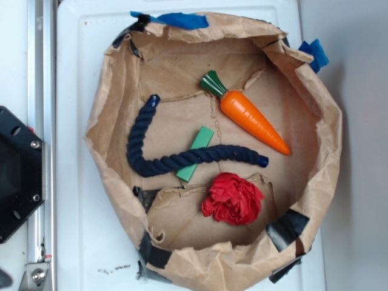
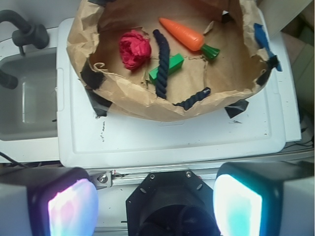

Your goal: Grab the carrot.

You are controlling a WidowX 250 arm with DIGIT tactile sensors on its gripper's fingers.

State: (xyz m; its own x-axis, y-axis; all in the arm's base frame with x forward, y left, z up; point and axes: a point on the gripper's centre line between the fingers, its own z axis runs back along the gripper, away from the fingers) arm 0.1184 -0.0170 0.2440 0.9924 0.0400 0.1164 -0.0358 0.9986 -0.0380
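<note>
Carrot (image 1: 251, 116) lies flat inside the brown paper nest (image 1: 106, 176), green stem toward the rim, near the navy rope (image 1: 182, 159) and green block (image 1: 196, 153), well apart from the red cloth ball (image 1: 233, 198). Pincer (image 2: 155, 201) fingers spread apart, holding nothing, back over the white desk (image 2: 172, 142) edge, well clear of the carrot.

access: open from above, raised paper walls (image 1: 321, 121) ring the basin | carrot (image 1: 253, 118): bare floor all round it, rope (image 1: 182, 159) end just below its tip | red cloth ball (image 1: 233, 199) and green block (image 1: 195, 153): apart from it
</note>
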